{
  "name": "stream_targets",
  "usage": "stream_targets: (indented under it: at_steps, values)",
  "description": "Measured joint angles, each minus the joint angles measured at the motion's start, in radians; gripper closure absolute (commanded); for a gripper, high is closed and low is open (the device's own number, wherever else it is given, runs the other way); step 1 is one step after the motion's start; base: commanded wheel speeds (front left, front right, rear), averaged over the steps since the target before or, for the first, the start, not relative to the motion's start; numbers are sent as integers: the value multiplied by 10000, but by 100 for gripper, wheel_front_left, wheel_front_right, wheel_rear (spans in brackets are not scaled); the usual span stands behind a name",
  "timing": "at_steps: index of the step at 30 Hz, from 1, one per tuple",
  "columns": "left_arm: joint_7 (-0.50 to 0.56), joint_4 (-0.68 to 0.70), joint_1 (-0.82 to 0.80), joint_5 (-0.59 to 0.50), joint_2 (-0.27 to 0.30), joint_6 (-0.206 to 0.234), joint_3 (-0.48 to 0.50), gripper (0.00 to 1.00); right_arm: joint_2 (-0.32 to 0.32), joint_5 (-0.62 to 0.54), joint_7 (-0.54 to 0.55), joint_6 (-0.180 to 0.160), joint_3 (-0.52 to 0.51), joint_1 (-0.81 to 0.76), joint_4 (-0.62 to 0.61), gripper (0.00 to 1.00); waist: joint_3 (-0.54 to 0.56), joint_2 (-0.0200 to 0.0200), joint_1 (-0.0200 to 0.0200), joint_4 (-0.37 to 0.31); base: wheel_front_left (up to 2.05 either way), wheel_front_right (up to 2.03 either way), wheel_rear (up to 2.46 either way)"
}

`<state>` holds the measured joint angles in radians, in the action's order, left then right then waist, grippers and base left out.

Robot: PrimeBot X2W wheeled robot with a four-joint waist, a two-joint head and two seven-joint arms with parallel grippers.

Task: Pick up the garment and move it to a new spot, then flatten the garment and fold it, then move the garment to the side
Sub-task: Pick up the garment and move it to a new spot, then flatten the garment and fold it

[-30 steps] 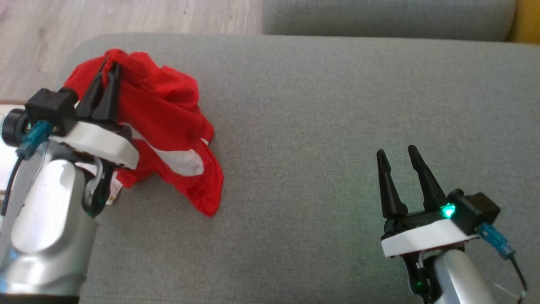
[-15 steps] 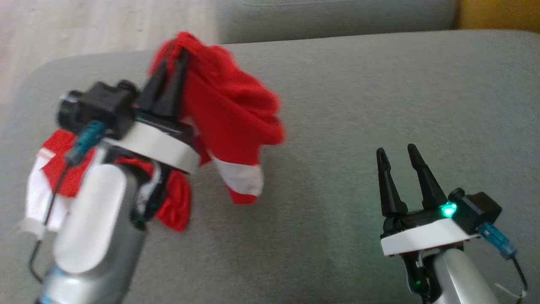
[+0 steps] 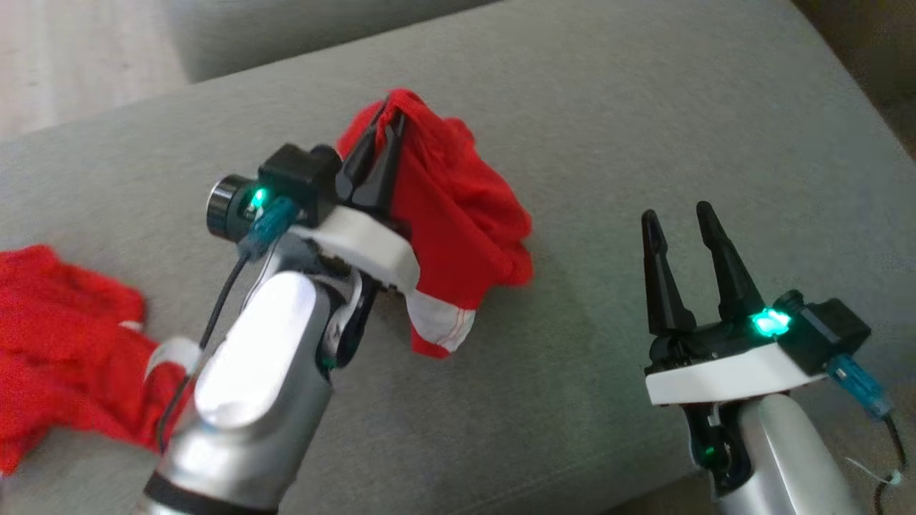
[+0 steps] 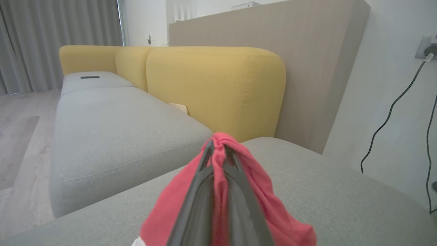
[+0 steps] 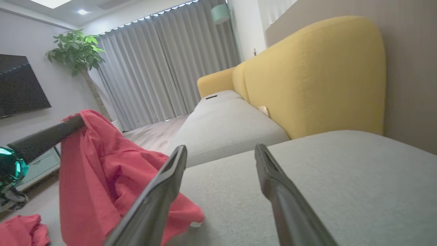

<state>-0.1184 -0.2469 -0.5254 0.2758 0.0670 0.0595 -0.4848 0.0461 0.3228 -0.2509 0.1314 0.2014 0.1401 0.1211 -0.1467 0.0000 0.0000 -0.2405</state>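
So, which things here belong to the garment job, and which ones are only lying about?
Job: red garment; left gripper, shut on it; right gripper, open; grey cushion.
Lying about: small dark flat item; black cable; potted plant; red cloth at left (same garment? cannot tell).

Saw a broad grey sofa seat (image 3: 644, 107) in front, with a second grey seat cushion (image 4: 112, 136) just beyond it across a narrow gap. Noted mustard-yellow backrests (image 4: 215, 89) along one side and a tall beige panel (image 4: 307, 68) behind them. Made out pale wood floor (image 4: 30, 102) beside the sofa. Found long grey curtains (image 5: 160, 68) closing the far end of the room, lit by a ceiling spot (image 5: 82, 12). Spotted a leafy potted plant (image 5: 75, 48) near a dark wall screen (image 5: 20, 85). Traced a black cable (image 4: 392, 106) down the white wall (image 4: 385, 171) from a socket (image 4: 425, 46).
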Motion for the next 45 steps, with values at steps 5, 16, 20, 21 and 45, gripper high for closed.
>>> stream_targets:
  at_steps: [5, 16, 20, 21, 45]
  values:
    - [-535, -1659, -767, -2, -136, 107, -240, 0, 0, 2, -2, 0, -17, -1, -146, 0, -360, 0, 0, -624, 0, 0, 0]
    - [-1312, -2493, -671, 173, -10, 17, 167, 0, -4, -267, -2, 0, -485, -29, -148, 0, -392, 0, 0, 232, 0, 0, 0]
    - [-1358, -1404, 38, 56, 349, -8, 663, 0, -6, -464, -2, 0, -690, -102, -90, 0, -192, 0, 0, 899, 0, 0, 0]
    - [-1363, -1141, 323, 23, 414, -61, 815, 0, -4, -516, -2, 0, -740, -107, -63, 0, -133, 0, 0, 1074, 0, 0, 0]
    - [-1373, 1058, 4571, -474, -134, -905, 2385, 0, -8, -1593, 0, 0, -151, -1129, 1260, 0, 621, 0, 0, 2760, 0, 0, 0]
